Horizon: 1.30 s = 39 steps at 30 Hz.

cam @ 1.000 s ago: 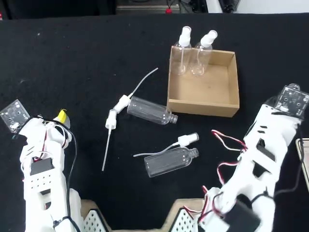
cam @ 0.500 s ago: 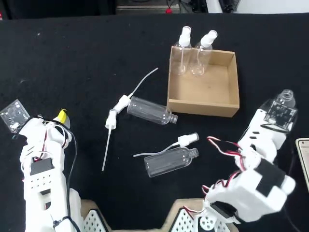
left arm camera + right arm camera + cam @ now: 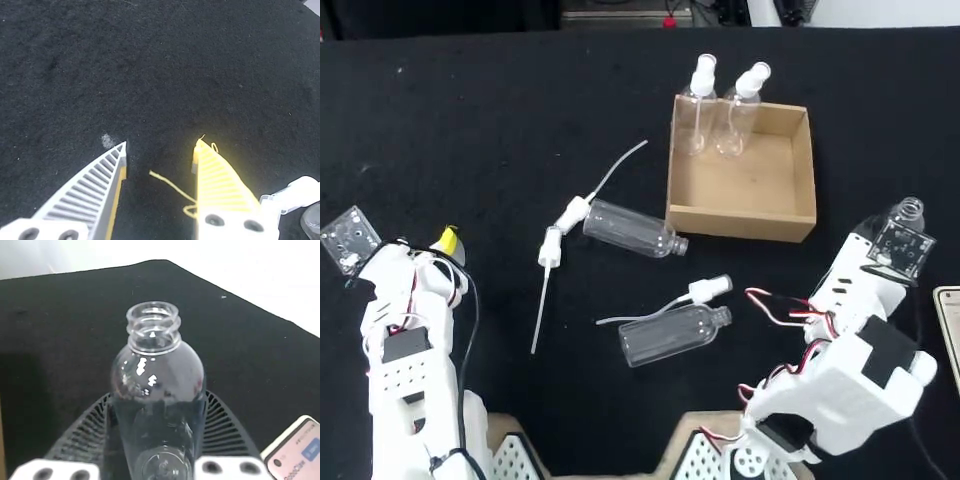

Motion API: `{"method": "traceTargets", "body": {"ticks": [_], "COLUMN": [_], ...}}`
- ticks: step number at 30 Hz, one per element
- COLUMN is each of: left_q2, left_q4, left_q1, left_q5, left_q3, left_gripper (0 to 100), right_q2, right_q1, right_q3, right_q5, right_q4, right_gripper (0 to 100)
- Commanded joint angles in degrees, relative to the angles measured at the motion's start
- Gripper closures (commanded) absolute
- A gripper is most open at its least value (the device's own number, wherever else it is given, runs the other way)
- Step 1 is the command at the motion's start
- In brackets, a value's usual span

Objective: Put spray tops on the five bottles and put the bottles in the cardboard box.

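Left gripper (image 3: 160, 146): fingers spread with nothing between them, over bare black table cloth (image 3: 450, 110) at the near left, well apart from every bottle; likely parked clear of the work
First spray top (image 3: 552, 248): loose on the cloth, dip tube trailing toward the near edge
Second spray top (image 3: 574, 212): just beside the first, touching the base end of the upper lying bottle (image 3: 630, 230), tube pointing away
Upper lying bottle: on its side, uncapped, mouth near the box's near left corner
Third spray top (image 3: 708, 289): loose, just beside the neck of the lower lying bottle (image 3: 672, 334), which also lies uncapped
Cardboard box (image 3: 740, 222): open-topped, right of centre, most of its floor free for more bottles
Capped bottles (image 3: 696, 112): two, upright against the box's far wall, tops on; these look finished
Right gripper (image 3: 157, 399): pinching an uncapped bottle (image 3: 155, 365) round its body, right of the box; neck up and mouth clear of the fingers, probably so a top can go on
Phone (image 3: 950, 320): at the table's right edge, near the right arm
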Motion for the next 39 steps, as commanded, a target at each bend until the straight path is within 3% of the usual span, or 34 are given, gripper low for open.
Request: {"method": "traceTargets", "body": {"ticks": [1,6,19,30,39], "left_q2": [-0.4,-0.4,-0.4,-0.4,-0.4], "left_q4": [-1.3,-1.3,-1.3,-1.3,-1.3], "left_q1": [0.1,0.2,0.2,0.2,0.2], "left_q5": [0.4,0.4,0.4,0.4,0.4], "left_q3": [-2.2,-2.2,-2.2,-2.2,-2.2], "left_gripper": [79,79,79,79,79], "right_q2": [0.2,0.2,-10.3,-26.9,-26.9], "right_q1": [-0.9,-1.1,-1.3,-0.9,-0.9], "right_q3": [0.2,0.7,4.2,-1.0,-5.0], "right_q5": [-1.4,-1.4,-1.4,-1.4,-1.4], "right_q4": [-0.2,-0.4,0.2,30.2,33.6], "right_gripper": [82.3,72.4,72.1,72.0,72.0]}}
